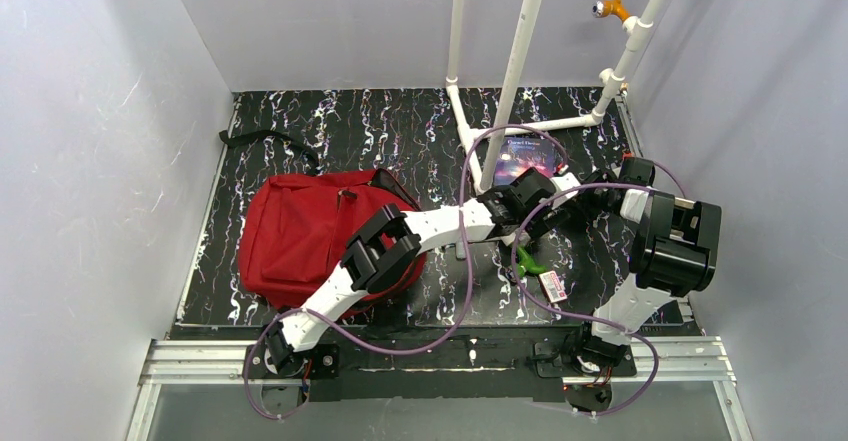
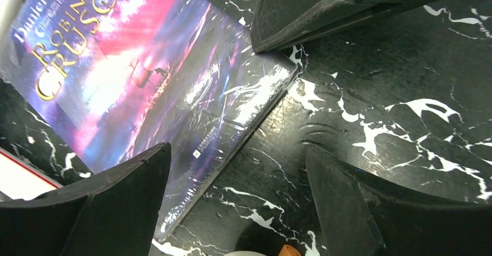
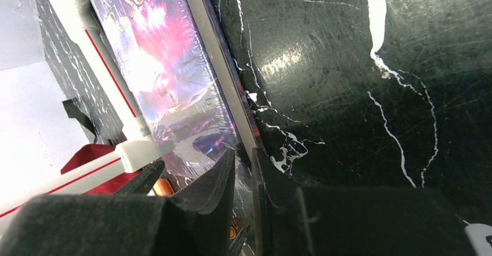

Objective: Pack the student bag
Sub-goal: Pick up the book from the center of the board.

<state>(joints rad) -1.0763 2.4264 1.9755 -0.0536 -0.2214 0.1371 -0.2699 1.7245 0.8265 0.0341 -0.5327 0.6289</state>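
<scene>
Student bag (image 1: 300, 236) on desk (image 1: 400, 121) — well left of both hands, left arm nearer. Right hand (image 3: 241, 177) pinches book (image 3: 168, 76) edge; left hand (image 2: 238, 151) spread above its corner. We expect leftward carry.

The book (image 2: 145, 82) cover reads "Daniel De…" and "ROBINSO… CRUSOE"

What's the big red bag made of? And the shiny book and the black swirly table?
The student bag looks like soft cloth: matte, slumped and creased. The book seems to be paper under glossy plastic wrap, going by the wrinkled glare. The table top looks hard and polished, marble-patterned, perhaps a printed sheet.
</scene>
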